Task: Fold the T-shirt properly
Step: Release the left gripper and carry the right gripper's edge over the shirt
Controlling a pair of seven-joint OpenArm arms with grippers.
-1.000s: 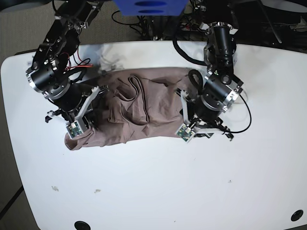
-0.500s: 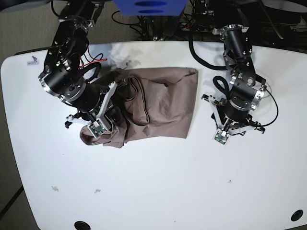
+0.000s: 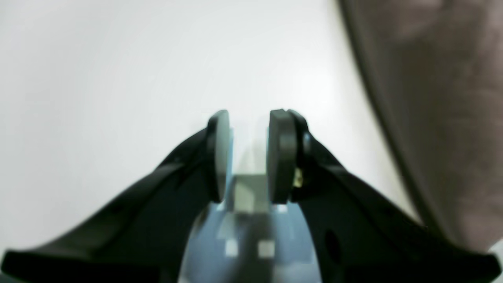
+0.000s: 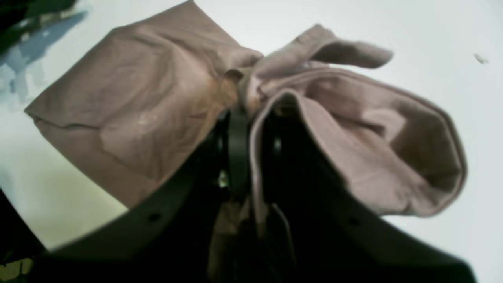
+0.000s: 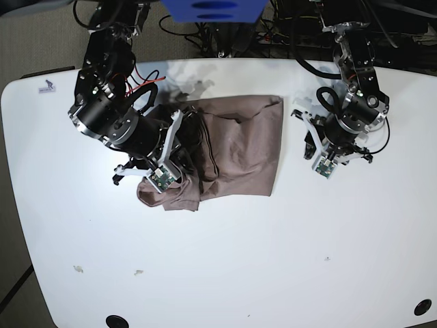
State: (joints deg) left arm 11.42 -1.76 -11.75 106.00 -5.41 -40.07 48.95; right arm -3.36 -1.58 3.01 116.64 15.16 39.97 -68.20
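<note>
The mauve T-shirt (image 5: 242, 147) lies bunched on the white table (image 5: 225, 260), with its left part doubled over toward the middle. In the right wrist view my right gripper (image 4: 249, 114) is shut on a gathered fold of the T-shirt (image 4: 149, 98), and fabric drapes over both fingers. That arm (image 5: 116, 126) hangs over the shirt's left end. The left wrist view shows my left gripper (image 3: 249, 153) open with a narrow gap and nothing between its pads, above bare table; the T-shirt edge (image 3: 440, 98) runs along its right. The left arm (image 5: 355, 113) stands apart from the shirt's right edge.
Cables and a blue box (image 5: 213, 8) sit behind the table's back edge. Small specks (image 5: 78, 268) lie on the front left of the table, and a dark round hole (image 5: 116, 320) is near the front edge.
My right gripper has carried the shirt's left end to the right, over the body. My left gripper has drawn away from the right edge, to the right and back.
</note>
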